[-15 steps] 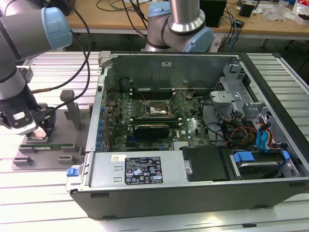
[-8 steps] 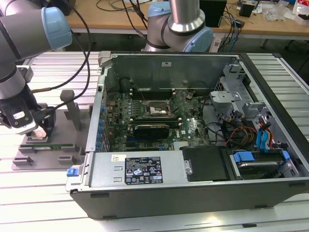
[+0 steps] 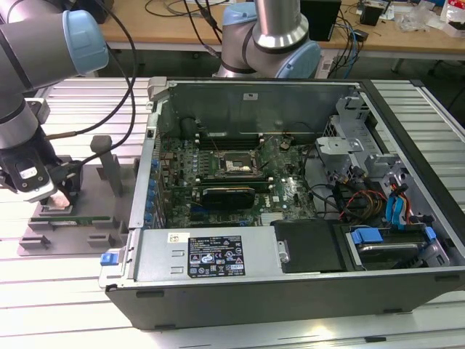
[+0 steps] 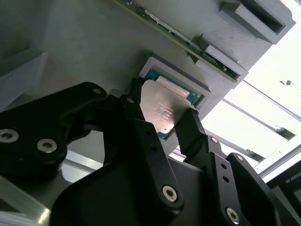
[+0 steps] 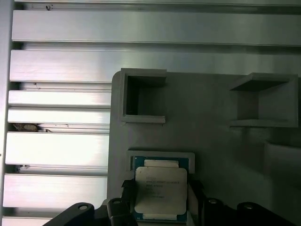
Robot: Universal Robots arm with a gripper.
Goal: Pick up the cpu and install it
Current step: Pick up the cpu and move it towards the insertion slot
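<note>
The cpu, a small square chip with a shiny silver top, lies in a shallow pocket of a grey fixture outside the computer case, at the exterior view's left. My gripper is down over that fixture. In both wrist views its black fingers press against two opposite sides of the cpu, and my gripper looks shut on it. The chip still sits level in its pocket. Inside the open case, the dark square socket with its metal frame sits on the motherboard.
The open computer case fills the middle of the slatted metal table. A long green memory stick lies on the fixture beside the cpu pocket. A grey upright post stands on the fixture near the case wall. A second arm's base stands behind the case.
</note>
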